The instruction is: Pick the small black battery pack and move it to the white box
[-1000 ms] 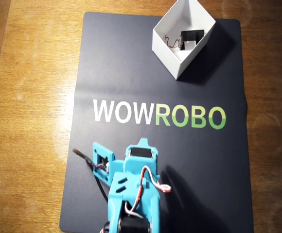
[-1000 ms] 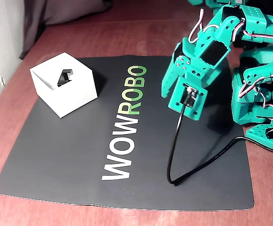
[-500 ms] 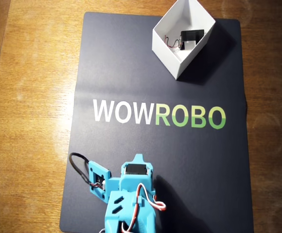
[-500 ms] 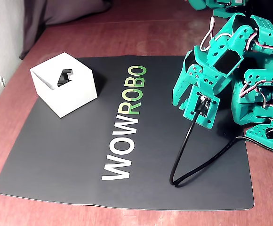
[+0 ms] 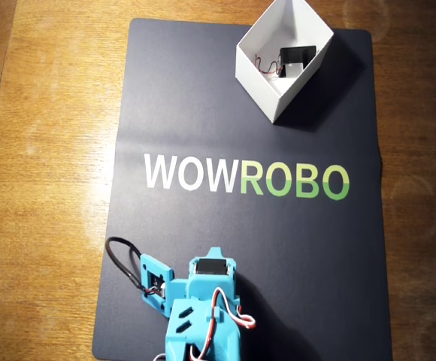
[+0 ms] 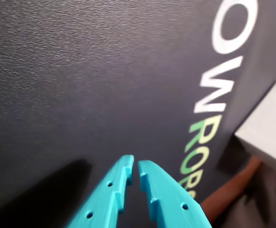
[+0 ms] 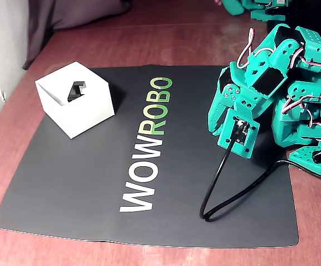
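Observation:
The white box (image 5: 270, 83) stands on the mat's far right corner in the overhead view and at the left (image 7: 88, 111) in the fixed view. Inside it lies the small black battery pack (image 5: 296, 56), with thin wires trailing beside it; the fixed view shows only a dark part of it (image 7: 76, 90) over the wall. My teal arm (image 5: 203, 308) is folded back at the mat's near edge, far from the box. In the wrist view my gripper (image 6: 135, 163) is shut, only a thin slit between the fingers and nothing in it, above bare mat, with a corner of the box (image 6: 266, 133) at the right.
A black mat (image 5: 203, 113) printed WOWROBO covers the wooden table (image 5: 52, 150). A black camera cable (image 7: 221, 188) loops from the wrist onto the mat. The arm's teal base (image 7: 310, 127) fills the right side of the fixed view. Grey cloth (image 7: 77, 14) lies at the back left.
The arm has drawn back toward its base, away from the box, and its cable loop has shifted with it. The battery pack stays in the box.

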{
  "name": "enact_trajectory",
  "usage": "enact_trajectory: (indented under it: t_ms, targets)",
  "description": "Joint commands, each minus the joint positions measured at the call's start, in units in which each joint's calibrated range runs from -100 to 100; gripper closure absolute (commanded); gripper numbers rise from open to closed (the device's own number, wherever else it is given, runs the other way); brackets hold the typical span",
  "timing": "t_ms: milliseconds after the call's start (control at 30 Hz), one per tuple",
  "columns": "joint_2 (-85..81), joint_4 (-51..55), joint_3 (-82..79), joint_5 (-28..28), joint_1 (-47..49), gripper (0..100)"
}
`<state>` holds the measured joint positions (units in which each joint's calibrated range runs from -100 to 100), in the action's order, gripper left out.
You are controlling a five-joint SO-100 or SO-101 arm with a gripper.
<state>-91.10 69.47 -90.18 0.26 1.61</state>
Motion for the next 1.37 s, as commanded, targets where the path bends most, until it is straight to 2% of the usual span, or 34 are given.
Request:
enact_trajectory:
  t_ms: [0, 1333]
  targets:
    - [0.22, 0.29, 0.16, -0.02, 0.45, 99]
    - [0.22, 0.29, 0.16, 0.04, -0.26, 99]
